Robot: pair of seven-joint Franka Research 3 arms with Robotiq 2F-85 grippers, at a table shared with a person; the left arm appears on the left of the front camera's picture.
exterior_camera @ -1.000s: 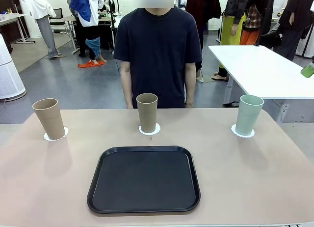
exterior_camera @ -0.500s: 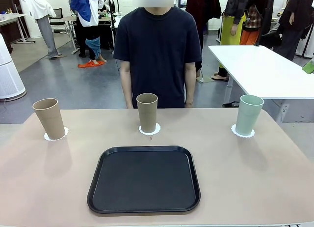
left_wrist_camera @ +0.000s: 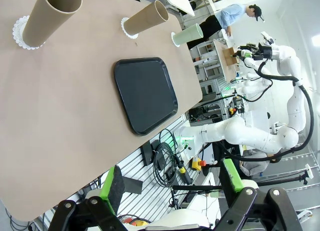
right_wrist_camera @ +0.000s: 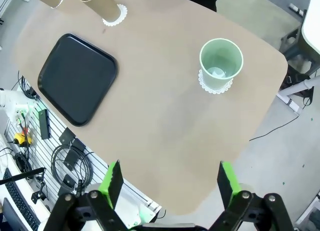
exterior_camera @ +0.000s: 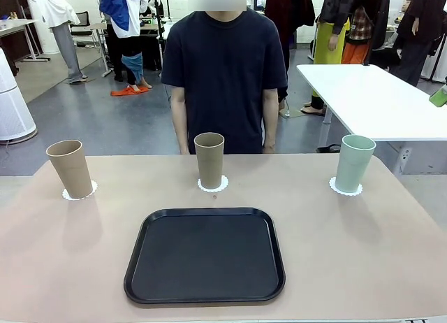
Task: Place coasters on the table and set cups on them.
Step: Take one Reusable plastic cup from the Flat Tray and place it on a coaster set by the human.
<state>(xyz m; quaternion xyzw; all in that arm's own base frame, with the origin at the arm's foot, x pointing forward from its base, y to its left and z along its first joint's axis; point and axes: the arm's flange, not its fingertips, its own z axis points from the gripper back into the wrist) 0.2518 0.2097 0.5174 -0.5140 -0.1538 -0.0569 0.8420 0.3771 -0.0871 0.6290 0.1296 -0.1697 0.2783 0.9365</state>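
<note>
Left gripper [left_wrist_camera: 170, 183]: jaws spread wide, nothing between the pads. It hangs high off the near left edge of the table [left_wrist_camera: 65, 116], looking across the top. Right gripper [right_wrist_camera: 167, 181]: jaws likewise spread and empty, held high over the near right corner of the table, looking down.

Outward from the right gripper, the nearest item is the green cup [right_wrist_camera: 220, 63]. It stands upright on its coaster [right_wrist_camera: 216, 87], open mouth toward the camera, long axis vertical. It lies ahead of the jaws and well apart from them.

Outward from the left gripper, the black tray [left_wrist_camera: 145, 93] comes first and carries nothing. Beyond it stands the left tan cup [left_wrist_camera: 50, 16] on its coaster [left_wrist_camera: 19, 32], well apart from the jaws. The middle tan cup [left_wrist_camera: 146, 18] and its coaster [left_wrist_camera: 129, 29] lie farther along the far edge.

Front view: three cups stand in a row along the far side, each upright and centred on a white coaster: left [exterior_camera: 70, 168], middle [exterior_camera: 209, 159], green [exterior_camera: 354, 162]. A person [exterior_camera: 223, 78] stands behind the middle cup, arms down.

Judgement: every coaster appears placed and every cup set, so the task appears complete. If a correction is needed, the left arm is nearer the left cup, the right arm nearer the green cup. The middle cup favours neither arm.
</note>
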